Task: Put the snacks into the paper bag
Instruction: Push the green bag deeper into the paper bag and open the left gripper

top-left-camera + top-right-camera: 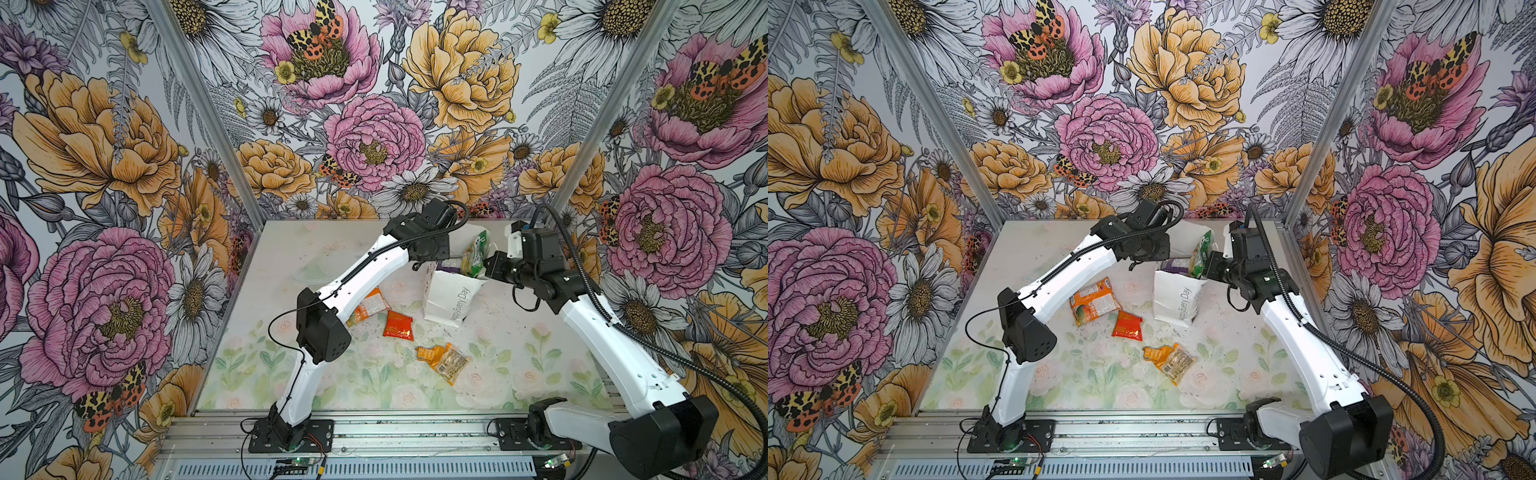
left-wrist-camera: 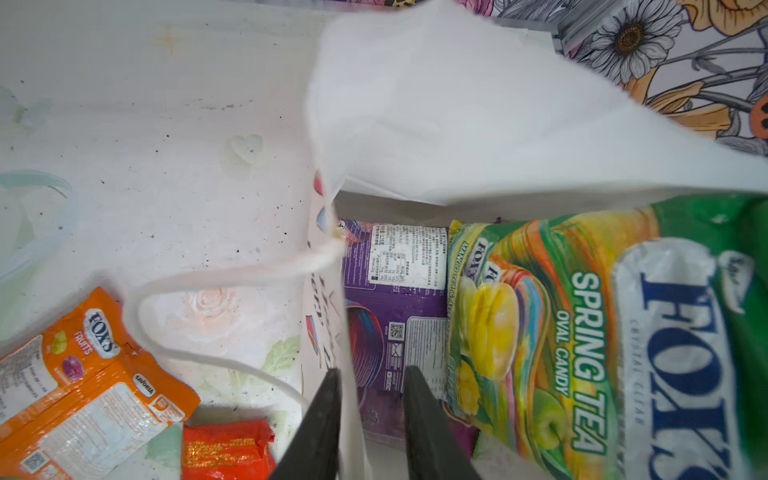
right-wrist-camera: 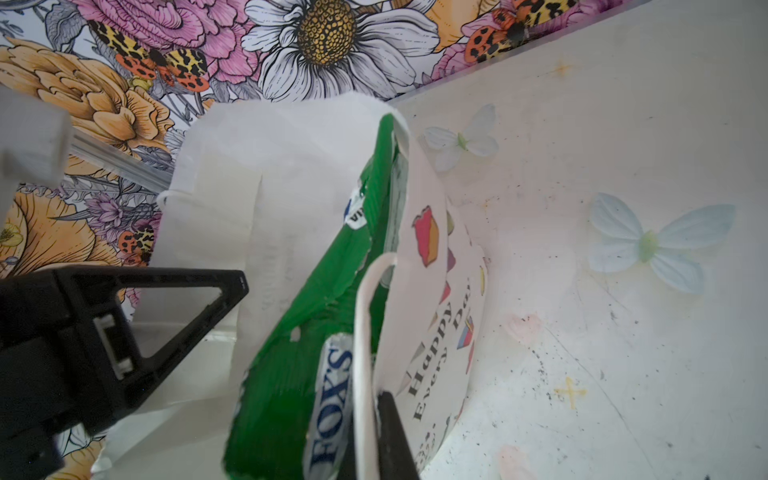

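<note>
1. The paper bag [image 1: 449,295] stands mouth up on the desk [image 1: 540,353], right of centre and just below mid-height in both top views.
2. The green-yellow FOX'S Spring Tea packet [image 2: 582,332] sits in the mouth with its top well above the rim. A purple packet [image 2: 395,299] lies deeper inside.
3. The left tool [image 2: 371,372], bottom centre of the left wrist view, is narrow but not closed, with one finger outside the bag's wall and one inside.
4. The right tool [image 3: 370,411], at the bottom of the right wrist view, is closed, seemingly pinching the white cord handle [image 3: 363,332] at the rim.
5. On the desk, in the middle of both top views and apart from the bag, lie:
   - the orange-white FOX'S Fruits packet [image 1: 368,307]
   - a red-orange packet [image 1: 398,325]
   - a small orange packet [image 1: 432,353], overlapping a clear packet [image 1: 451,363]
6. Risks:
   - Pulling on the thin wall from either side could tear the paper or tip the light bag.
   - The tall packet could catch the rim and spill out.
   - A collapsed mouth would block the remaining packets.
</note>
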Available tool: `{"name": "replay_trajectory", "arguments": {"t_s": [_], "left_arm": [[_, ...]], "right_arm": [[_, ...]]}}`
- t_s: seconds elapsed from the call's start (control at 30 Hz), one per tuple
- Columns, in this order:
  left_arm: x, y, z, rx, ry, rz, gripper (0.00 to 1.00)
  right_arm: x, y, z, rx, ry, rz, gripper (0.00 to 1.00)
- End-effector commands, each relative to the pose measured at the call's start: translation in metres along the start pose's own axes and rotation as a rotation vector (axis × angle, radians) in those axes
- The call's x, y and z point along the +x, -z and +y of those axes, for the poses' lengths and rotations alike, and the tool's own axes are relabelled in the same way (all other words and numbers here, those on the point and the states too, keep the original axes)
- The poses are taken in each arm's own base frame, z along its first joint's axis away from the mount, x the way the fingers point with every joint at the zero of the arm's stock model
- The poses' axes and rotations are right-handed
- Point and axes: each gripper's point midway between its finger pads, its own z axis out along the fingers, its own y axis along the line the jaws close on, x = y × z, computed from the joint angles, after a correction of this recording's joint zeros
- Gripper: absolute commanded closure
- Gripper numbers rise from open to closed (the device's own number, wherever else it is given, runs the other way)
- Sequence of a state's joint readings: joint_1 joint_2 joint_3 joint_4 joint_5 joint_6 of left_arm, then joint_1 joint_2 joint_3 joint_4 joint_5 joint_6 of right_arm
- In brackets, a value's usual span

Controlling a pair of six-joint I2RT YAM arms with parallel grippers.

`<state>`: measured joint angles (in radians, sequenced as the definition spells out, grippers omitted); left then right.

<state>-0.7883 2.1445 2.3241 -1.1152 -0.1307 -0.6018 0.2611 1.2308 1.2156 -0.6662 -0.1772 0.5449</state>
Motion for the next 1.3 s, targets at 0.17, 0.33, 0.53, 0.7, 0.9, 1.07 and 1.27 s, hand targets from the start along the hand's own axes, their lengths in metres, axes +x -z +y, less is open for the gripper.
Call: {"name": "replay_trajectory", "arguments": {"t_s": [0.17,0.33,0.53,0.7,0.9,1.07,1.27], "left_arm": [[-0.025,0.050,0.003,-0.019,-0.009,-0.134,1.00],[-0.032,0.065,-0.004,-0.010,-0.018,-0.193,1.00],[-0.040,0.092,-0.024,0.050,-0.048,-0.303,1.00],[-0.039,0.092,-0.022,0.100,-0.017,-0.345,1.00],[-0.013,0.049,-0.022,0.127,-0.013,-0.179,1.00],[-0.003,0.035,-0.019,0.103,-0.021,-0.123,0.99],[-0.016,0.060,-0.018,0.095,-0.042,-0.193,0.71]], "right_arm": [[-0.024,0.009,0.056,-0.096,0.085,-0.073,1.00],[-0.022,0.012,0.037,-0.035,0.077,-0.097,1.00],[-0.038,0.031,-0.009,0.066,0.002,-0.156,1.00],[-0.044,0.038,-0.014,0.070,-0.001,-0.179,1.00],[-0.016,0.008,-0.025,0.067,-0.042,-0.066,1.00],[-0.009,0.008,-0.031,0.084,-0.039,-0.061,1.00],[-0.014,0.010,-0.028,0.076,-0.035,-0.072,1.00]]}}
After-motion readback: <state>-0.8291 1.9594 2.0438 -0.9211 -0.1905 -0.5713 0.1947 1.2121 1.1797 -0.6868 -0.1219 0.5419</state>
